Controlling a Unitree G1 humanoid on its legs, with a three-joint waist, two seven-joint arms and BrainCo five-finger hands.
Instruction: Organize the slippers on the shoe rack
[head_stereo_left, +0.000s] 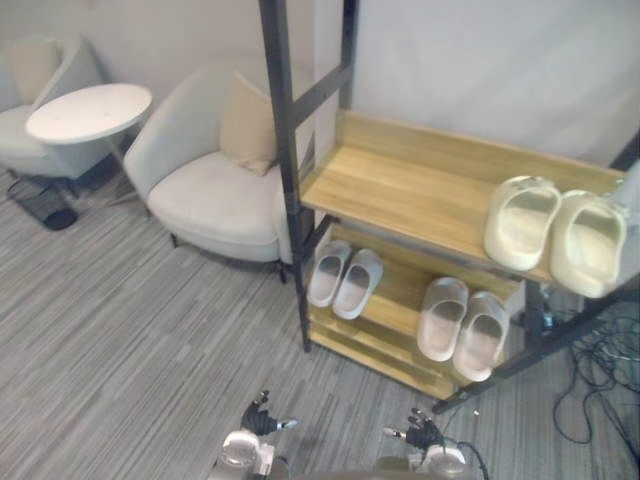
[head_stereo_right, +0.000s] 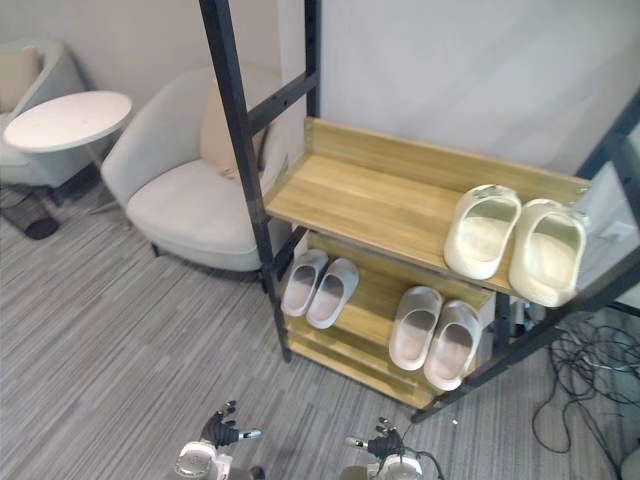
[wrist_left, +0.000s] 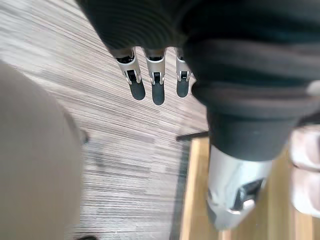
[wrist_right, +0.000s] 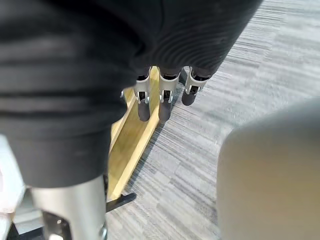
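Slippers (head_stereo_left: 521, 222) on shoe rack (head_stereo_left: 400, 190), far from left hand (head_stereo_left: 262, 420), right hand (head_stereo_left: 422, 432); fingers (wrist_left: 158, 92) straight.

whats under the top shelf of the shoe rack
Under the top shelf, the lower shelf holds a left pair of pale slippers and a right pair. The top shelf covers the lower shelf's rear.

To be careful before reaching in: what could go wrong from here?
The pair of cream slide slippers sits at the front edge of the upper wooden shelf; a bump may drop it. The black metal post stands near the lower pale grey slippers; an arm may hit it.
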